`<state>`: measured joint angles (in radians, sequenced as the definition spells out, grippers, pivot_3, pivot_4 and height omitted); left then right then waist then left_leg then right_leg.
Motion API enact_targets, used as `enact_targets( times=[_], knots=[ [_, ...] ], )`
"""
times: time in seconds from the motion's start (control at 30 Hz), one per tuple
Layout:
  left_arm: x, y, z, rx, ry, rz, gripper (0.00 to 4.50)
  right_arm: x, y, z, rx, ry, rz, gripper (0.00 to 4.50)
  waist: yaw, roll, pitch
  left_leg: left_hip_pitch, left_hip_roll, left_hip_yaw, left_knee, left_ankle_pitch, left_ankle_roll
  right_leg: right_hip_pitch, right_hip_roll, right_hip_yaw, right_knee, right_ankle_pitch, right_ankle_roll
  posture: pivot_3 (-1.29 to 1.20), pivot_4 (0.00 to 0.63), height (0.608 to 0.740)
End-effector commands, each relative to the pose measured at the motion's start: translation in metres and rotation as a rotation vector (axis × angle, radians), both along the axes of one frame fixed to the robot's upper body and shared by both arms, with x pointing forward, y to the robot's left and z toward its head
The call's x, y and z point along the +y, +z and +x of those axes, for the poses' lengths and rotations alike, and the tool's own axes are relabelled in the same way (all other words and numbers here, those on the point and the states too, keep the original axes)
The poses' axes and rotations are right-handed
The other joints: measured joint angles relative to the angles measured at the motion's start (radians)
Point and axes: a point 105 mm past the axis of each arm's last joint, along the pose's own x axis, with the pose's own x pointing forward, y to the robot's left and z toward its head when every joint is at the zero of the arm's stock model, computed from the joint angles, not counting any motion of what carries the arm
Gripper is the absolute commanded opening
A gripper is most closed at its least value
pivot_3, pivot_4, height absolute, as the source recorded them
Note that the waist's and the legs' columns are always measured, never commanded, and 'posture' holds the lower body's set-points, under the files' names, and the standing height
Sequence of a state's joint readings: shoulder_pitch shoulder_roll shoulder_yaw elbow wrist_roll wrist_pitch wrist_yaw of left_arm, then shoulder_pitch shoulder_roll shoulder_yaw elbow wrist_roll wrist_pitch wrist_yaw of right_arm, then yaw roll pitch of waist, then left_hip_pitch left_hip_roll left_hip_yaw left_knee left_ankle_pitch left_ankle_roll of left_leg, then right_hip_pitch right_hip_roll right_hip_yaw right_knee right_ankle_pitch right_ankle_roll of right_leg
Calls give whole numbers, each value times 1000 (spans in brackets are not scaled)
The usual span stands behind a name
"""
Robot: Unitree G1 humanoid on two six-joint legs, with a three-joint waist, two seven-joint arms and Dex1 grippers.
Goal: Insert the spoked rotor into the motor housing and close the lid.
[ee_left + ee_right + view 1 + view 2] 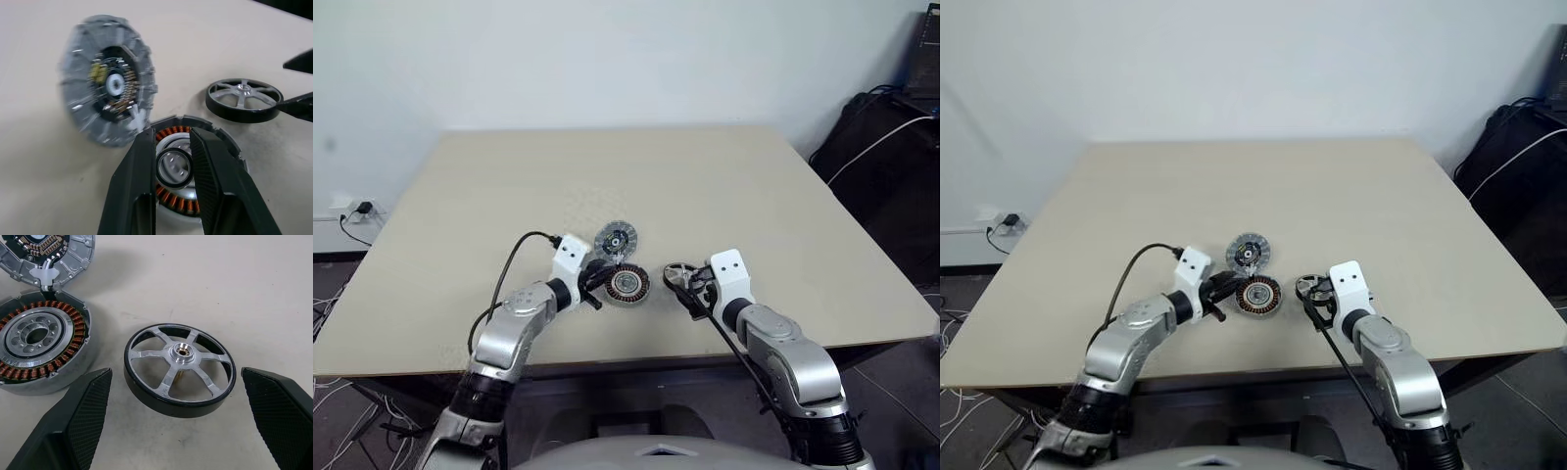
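Right wrist view: spoked rotor (179, 368) between wide-spread right gripper (178, 423) fingers.

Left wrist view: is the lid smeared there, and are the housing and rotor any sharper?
In the left wrist view the lid is blurred, its ribs smeared; the motor housing behind the left gripper and the spoked rotor read sharper. In the right wrist view the rotor's spokes and the housing's copper windings are crisp, with soft shadows on the table.

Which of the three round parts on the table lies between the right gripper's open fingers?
The spoked rotor, the black-rimmed wheel with silvery spokes. It lies flat, untouched, between them; the copper-wound motor housing and the ribbed lid sit off to one side.
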<state>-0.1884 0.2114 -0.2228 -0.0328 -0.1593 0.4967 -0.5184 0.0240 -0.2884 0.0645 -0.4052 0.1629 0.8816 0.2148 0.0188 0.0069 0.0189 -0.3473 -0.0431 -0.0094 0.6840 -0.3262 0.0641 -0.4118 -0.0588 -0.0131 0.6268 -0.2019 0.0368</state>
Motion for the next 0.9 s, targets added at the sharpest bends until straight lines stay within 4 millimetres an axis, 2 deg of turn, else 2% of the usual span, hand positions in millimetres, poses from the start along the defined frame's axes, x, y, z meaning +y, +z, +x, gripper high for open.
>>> enact_targets(
  times=[0.03,0.17,0.37,0.6,0.77,0.8,0.9],
  knots=[
    [-17,5,10,-57,-46,15,678,0,13,6,-61,-1,-2,4500,0,0,0,0,0,0,0,0,0,0,1,0,0,0,0,0,0,740],
    [-31,-4,17,-56,-76,49,678,-1,14,4,-67,-10,0,4500,0,0,0,0,-1,0,0,0,1,0,2,0,0,0,0,0,0,740],
    [-39,-15,18,-35,-112,77,678,-3,15,2,-71,-27,-1,4500,0,0,0,0,0,0,0,0,2,0,2,0,0,0,0,0,0,740],
    [-42,-27,15,5,-136,96,678,-3,16,2,-75,-35,0,4500,0,0,0,-1,0,0,1,-1,2,0,-1,0,0,0,1,0,0,740],
    [-43,-29,13,14,-138,89,678,-3,17,3,-79,-33,0,4500,0,0,0,-1,0,0,1,-1,3,0,-1,0,0,3,5,0,0,740],
    [-43,-28,13,14,-137,85,1420,-3,17,3,-79,-32,0,4500,0,0,0,-1,0,0,1,-1,3,0,-1,0,0,3,5,0,0,740],
    [-43,-20,16,-10,-119,51,2392,-2,17,3,-81,-27,0,4500,0,0,0,-1,0,0,1,-1,3,0,-1,0,0,3,5,0,0,740]
  ],
)
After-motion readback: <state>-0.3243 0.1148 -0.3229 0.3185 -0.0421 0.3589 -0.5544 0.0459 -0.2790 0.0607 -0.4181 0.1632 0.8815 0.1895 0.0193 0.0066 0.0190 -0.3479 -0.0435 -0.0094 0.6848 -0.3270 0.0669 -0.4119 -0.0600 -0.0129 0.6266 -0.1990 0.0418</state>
